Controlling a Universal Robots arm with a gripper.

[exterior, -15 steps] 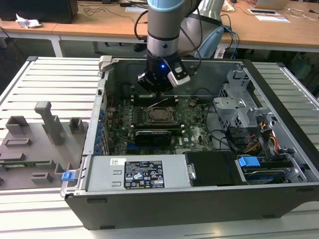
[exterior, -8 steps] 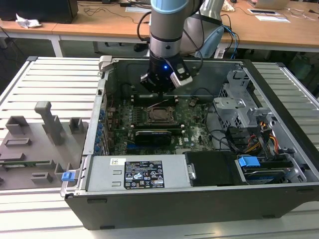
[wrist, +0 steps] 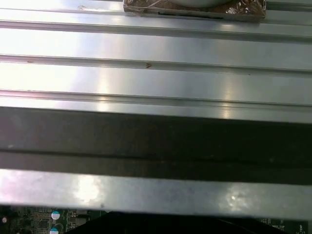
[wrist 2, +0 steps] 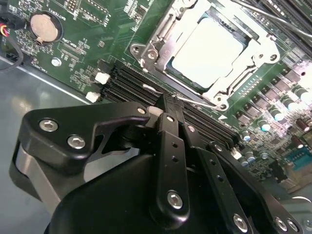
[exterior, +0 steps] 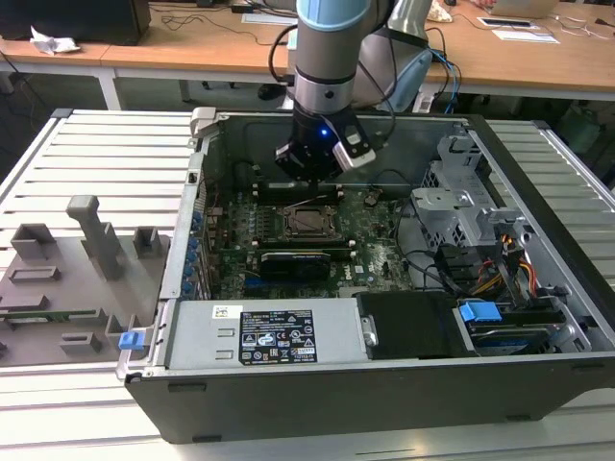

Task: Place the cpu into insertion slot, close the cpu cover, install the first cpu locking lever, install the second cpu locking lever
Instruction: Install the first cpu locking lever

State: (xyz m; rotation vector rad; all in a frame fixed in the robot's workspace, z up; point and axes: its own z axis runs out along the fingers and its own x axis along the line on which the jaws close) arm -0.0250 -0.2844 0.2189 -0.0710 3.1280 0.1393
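**Clenched gripper at a socket lever**

The gripper point(wrist 2: 168, 105) is clenched, its fingertips pressed together on a thin wire lever point(wrist 2: 195, 101) by the socket's edge, at the centre of the second wrist view. Beyond it, upper right, the cpu point(wrist 2: 207, 51) lies in the slot point(wrist 2: 168, 68) with the cover point(wrist 2: 243, 73) closed over it. In the exterior view the gripper point(exterior: 315, 179) hangs just above the cpu point(exterior: 308, 221), centre frame, inside the open case point(exterior: 317, 399).
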